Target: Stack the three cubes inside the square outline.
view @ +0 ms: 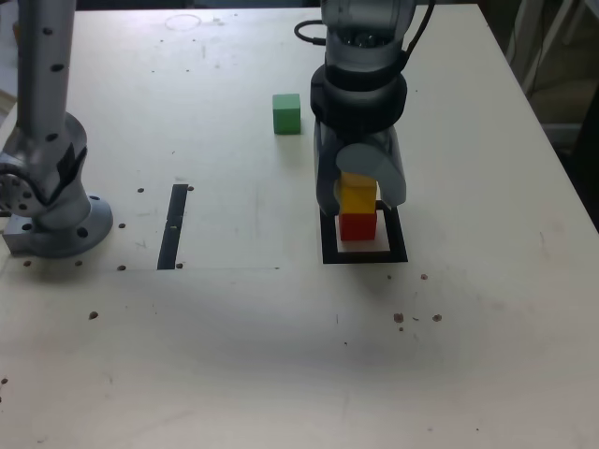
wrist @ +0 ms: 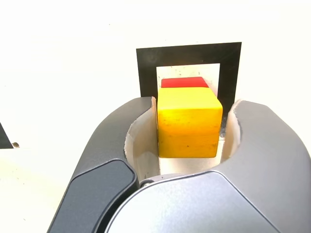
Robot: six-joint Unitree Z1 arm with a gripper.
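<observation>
Green cube [view: 286, 113] sat alone, well away from the square outline [view: 328, 245], where the slightly open gripper [wrist: 190, 127] straddled the yellow cube [wrist: 188, 121] on the red cube [wrist: 184, 82].

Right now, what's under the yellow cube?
The red cube, sitting inside the square outline. From the wrist view only a sliver of red shows; the yellow cube covers the rest.
</observation>
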